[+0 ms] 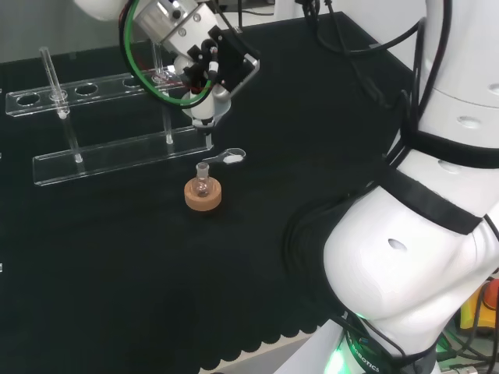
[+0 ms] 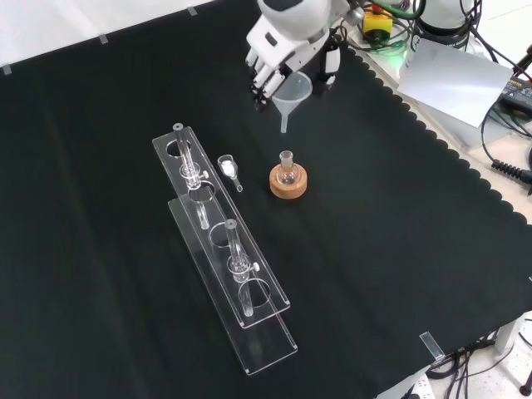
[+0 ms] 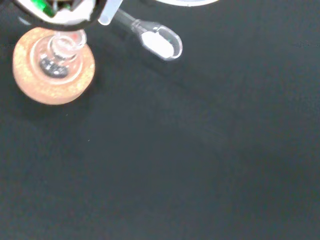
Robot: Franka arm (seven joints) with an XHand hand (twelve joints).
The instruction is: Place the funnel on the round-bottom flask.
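The funnel (image 2: 298, 88) is grasped by the hand (image 2: 278, 51) and held in the air above the desk (image 2: 399, 249), apart from the round-bottom flask (image 2: 287, 169) seated upright in its cork ring (image 2: 288, 186).

In the front view my hand (image 2: 287, 41) hangs at the far edge of the cloth (image 2: 399, 249), holding the funnel (image 2: 294, 91) with its stem pointing down. The round-bottom flask (image 2: 288, 166) sits in its cork ring (image 2: 288, 183), nearer than the funnel and apart from it. A small scoop (image 2: 228, 169) lies just left of the ring. Left of the scoop stands a rack (image 2: 224, 249), running from far left to near right, with 2 tubes upright in it.
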